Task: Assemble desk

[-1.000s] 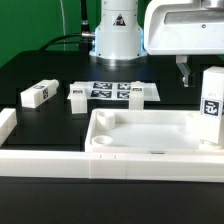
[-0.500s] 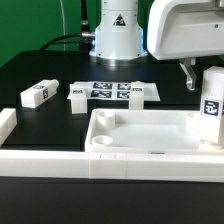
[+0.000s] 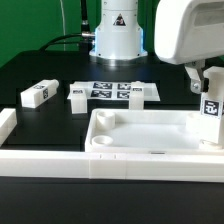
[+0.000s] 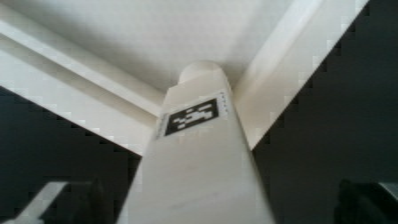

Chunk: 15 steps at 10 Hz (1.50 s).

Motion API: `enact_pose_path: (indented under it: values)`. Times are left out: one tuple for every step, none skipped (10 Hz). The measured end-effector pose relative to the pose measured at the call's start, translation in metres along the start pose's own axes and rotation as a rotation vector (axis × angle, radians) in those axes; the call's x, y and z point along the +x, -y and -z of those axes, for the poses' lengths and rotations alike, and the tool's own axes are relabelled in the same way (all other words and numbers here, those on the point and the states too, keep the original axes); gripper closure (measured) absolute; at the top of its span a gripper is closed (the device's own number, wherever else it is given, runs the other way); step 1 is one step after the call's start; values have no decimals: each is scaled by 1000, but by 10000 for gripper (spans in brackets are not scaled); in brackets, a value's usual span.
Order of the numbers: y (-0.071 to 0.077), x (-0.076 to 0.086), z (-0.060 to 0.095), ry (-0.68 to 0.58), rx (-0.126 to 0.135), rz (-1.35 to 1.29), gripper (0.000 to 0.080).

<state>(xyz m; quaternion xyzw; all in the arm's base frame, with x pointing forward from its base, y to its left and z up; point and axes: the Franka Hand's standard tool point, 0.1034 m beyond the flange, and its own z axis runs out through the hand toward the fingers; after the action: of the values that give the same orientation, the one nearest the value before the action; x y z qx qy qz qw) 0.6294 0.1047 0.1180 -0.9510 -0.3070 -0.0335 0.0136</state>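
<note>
White plastic makes up the desk top [image 3: 150,165], a wide shallow tray with a raised rim that lies flat on the black table [image 3: 60,70] at the front of the exterior view and reaches to that view's right edge. A round socket [image 3: 100,143] shows at its near corner on the exterior view's left. At the tray's near corner on the exterior view's right one white leg [image 3: 212,115] stands upright with a black-and-white tag [image 4: 196,117] on its face. It appears to sit in the corner socket, though its foot is hidden behind the rim, so I cannot be sure it is seated. The gripper [image 3: 203,82] hangs directly over the top of this leg. In the wrist view the dark fingers [image 4: 50,203] stand far apart, one on each side of the leg with a gap showing on both sides, so the jaws are spread wide and grasp nothing. Farther back on the table three more white legs lie on their sides: one [image 3: 35,95] toward the exterior view's left, a second [image 3: 78,96] just beside the marker board [image 3: 112,92], and a third [image 3: 146,92] at the board's other end. White border rails [image 3: 45,160] run along the front of the table and turn up its side on the exterior view's left, the front rail touching the tray's near left corner. Behind everything stands the arm's pale base [image 3: 117,30].
</note>
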Motion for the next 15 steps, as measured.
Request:
enact_pose_path:
  values:
    - [-2, -1, 0, 1, 0, 76, 150]
    - [-3, -2, 0, 1, -1, 138, 150]
    - [-3, -2, 0, 1, -1, 150, 150]
    - [-3, -1, 0, 1, -1, 149, 150]
    - [-3, -2, 0, 1, -1, 149, 253]
    - [-3, -2, 0, 1, -1, 149, 253]
    - [-3, -1, 0, 0, -1, 142, 445]
    - [-3, -1, 0, 0, -1, 122, 511]
    - [-3, -2, 0, 0, -1, 123, 511]
    - [-3, -1, 0, -1, 1, 86, 511]
    - [-3, -1, 0, -1, 2, 10, 511]
    - [-2, -1, 0, -1, 3, -32, 511]
    - [-2, -1, 0, -2, 5, -108, 511]
    - [-2, -1, -1, -5, 10, -188, 511]
    - [-2, -1, -1, -9, 9, -312, 511]
